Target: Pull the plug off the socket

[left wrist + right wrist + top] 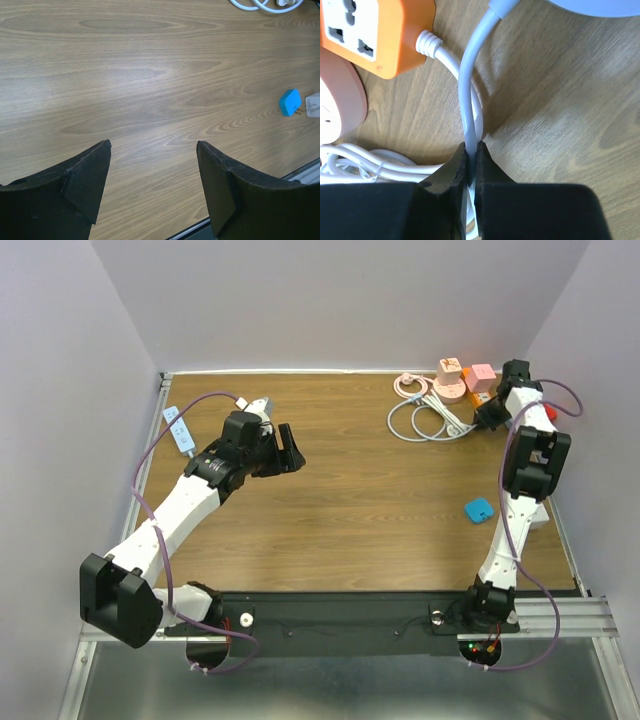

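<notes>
Over the table (350, 500) the left gripper (153, 147) hung spread, idle. Beside the orange socket (365, 30) at the far right, the right gripper (471, 150) clamped the grey cord (466, 90), seemingly to tug its plug (590, 5), mostly cropped above.

The cable (469, 90) lies inside the right claw (471, 152), on the tabletop (560, 125). The socket block (370, 30) sits ahead-left of the claw; the coiled cord (365, 161) lies left.
</notes>
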You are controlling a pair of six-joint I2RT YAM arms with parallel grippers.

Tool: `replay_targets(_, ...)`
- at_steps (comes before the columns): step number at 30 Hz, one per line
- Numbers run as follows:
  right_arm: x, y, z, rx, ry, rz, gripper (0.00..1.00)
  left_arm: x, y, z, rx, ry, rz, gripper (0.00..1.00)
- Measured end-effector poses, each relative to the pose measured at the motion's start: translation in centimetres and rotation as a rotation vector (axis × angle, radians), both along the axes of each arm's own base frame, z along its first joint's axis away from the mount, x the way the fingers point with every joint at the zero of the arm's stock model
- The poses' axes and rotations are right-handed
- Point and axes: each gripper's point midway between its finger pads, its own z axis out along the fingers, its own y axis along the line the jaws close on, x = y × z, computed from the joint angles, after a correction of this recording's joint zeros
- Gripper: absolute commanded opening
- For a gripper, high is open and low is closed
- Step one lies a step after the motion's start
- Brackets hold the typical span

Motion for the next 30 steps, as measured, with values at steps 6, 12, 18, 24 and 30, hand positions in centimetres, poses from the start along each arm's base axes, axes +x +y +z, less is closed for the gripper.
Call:
replay_targets(6,-0.7,0.1,3.3,-0.018,-0.038,0.000,0.00,0.0,0.0,-0.1,0.006,0.001,-0.006,0.80)
replay_targets(12,-2.4,1.1,12.1,-0.033,-0.189,0.034,0.00,0.0,0.0,-0.3,0.013,-0.002,-0.017,0.80)
replay_targets(18,-3.5,3.0,17.1,0.005,-0.300,0.138,0.00,-0.1,-0.1,-0.3,0.018,-0.006,-0.032,0.80)
replay_targets(24,-3.7,5.0,18.9,0.041,-0.344,0.222,0.01,-0.1,-0.1,-0.3,0.020,-0.007,-0.034,0.80)
replay_targets(30,-5.9,7.4,22.6,0.085,-0.432,0.327,0.01,0.0,0.4,-0.1,0.040,-0.020,-0.018,0.80)
